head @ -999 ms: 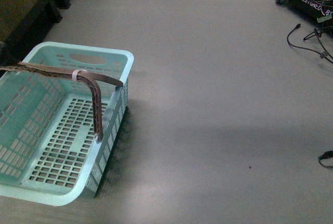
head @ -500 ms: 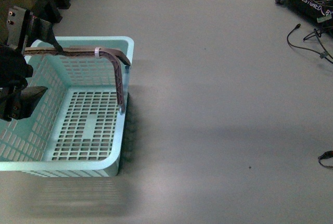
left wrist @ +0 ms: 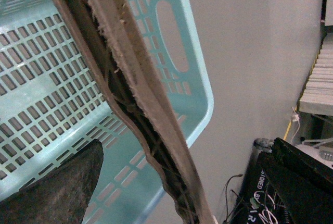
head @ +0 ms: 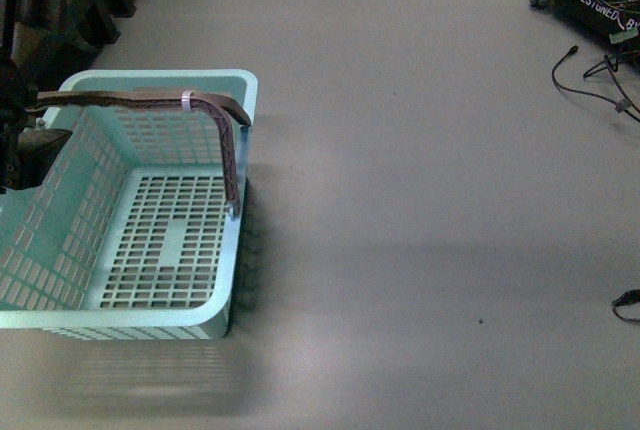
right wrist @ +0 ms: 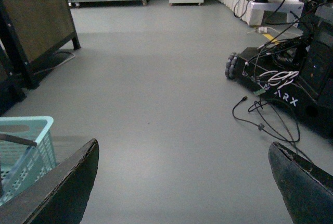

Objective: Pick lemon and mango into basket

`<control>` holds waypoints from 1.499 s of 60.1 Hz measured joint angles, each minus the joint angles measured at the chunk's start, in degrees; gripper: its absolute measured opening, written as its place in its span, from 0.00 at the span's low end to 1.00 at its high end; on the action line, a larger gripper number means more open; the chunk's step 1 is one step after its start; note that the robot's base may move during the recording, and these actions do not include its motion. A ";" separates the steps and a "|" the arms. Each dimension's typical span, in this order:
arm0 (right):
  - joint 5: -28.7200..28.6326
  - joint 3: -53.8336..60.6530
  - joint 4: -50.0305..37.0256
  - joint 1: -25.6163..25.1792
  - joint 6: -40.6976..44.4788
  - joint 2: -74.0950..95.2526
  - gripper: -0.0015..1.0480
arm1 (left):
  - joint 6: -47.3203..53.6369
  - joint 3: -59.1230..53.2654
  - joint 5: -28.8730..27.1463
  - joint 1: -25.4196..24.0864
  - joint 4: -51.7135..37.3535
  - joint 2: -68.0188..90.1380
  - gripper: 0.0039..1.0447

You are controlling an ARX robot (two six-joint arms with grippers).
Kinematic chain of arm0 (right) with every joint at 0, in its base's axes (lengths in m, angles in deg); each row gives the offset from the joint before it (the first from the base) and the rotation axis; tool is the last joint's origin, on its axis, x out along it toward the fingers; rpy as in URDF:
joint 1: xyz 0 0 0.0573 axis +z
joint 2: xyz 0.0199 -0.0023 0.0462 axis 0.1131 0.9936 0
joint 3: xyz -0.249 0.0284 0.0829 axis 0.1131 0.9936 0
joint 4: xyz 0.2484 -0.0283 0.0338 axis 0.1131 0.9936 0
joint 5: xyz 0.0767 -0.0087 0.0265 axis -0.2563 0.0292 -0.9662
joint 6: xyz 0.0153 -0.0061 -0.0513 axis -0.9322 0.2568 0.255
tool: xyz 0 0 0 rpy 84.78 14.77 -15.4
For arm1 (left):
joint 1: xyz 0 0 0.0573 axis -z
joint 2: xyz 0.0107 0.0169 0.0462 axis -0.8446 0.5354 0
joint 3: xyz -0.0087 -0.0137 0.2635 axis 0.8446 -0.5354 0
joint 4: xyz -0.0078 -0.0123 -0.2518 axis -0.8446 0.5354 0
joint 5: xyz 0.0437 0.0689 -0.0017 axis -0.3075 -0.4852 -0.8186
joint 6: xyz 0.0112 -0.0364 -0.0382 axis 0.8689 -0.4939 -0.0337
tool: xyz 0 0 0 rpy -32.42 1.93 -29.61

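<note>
Left claw (head: pixel 45 85): jaws stand apart, one above and one below the brown ribbed handle (head: pixel 140 100), which runs between them. In the left wrist view the lower finger (left wrist: pixel 57 187) is clear of the handle (left wrist: pixel 140 104), with a gap showing. No pinch observed, and the claw is not clamped.

Right claw (right wrist: pixel 182 148): jaws spread wide. The two dark fingers (right wrist: pixel 62 187) frame bare grey surface (right wrist: pixel 156 104) with nothing between them.

Handle: swung up over the basket's top. A pale tie (head: pixel 186 101) is wrapped around it near its bend, and from there it turns down to the basket's right wall.

Basket (head: pixel 150 320): light teal with slotted walls and floor, sitting left of the robot's centre, directly under the left claw. Its interior holds nothing visible. Whether it sits flat on the surface (head: pixel 420 200) or hangs slightly off it cannot be determined. The right wrist view catches only one corner of the basket (right wrist: pixel 31 146), well apart from the right claw.

Surroundings: loose black cables (head: pixel 600 85) lie on the surface far to the right, near a dark wheeled machine base (right wrist: pixel 291 78).
</note>
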 joint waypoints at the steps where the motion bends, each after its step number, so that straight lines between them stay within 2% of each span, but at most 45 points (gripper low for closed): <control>1: 0.00 0.00 0.00 0.00 0.00 0.00 0.92 | -0.20 0.50 -0.17 0.13 0.02 0.66 0.94; 11: 0.00 0.00 0.00 0.00 0.00 0.00 0.92 | -1.09 5.49 -1.97 1.16 1.95 4.72 0.93; 21: 0.00 0.00 0.00 0.00 0.00 0.00 0.92 | -1.53 8.90 -4.66 1.75 3.30 6.56 0.68; 31: 0.00 0.00 0.00 0.00 0.00 0.00 0.92 | -1.29 11.17 -7.39 1.73 6.43 9.07 0.27; 35: 0.00 0.00 0.00 0.00 0.00 0.00 0.92 | -4.13 11.15 -7.19 1.60 7.13 8.81 0.14; 39: 0.00 0.00 0.00 0.00 0.00 0.00 0.92 | -5.22 9.25 -5.51 1.38 7.30 6.84 0.06; 49: 0.00 0.00 0.00 0.00 0.00 0.00 0.92 | -1.73 0.55 -6.03 1.05 8.90 -1.84 0.06; 64: 0.00 0.00 0.00 0.00 0.00 0.00 0.92 | -3.15 -8.98 -5.35 -0.11 18.12 -22.62 0.06; 76: 0.00 0.00 0.00 0.00 0.00 0.00 0.92 | -9.18 -9.73 -2.56 0.68 28.79 -43.78 0.06; 90: 0.00 0.00 0.00 0.00 0.00 0.00 0.92 | -13.18 -7.04 -4.92 2.40 40.24 -58.99 0.06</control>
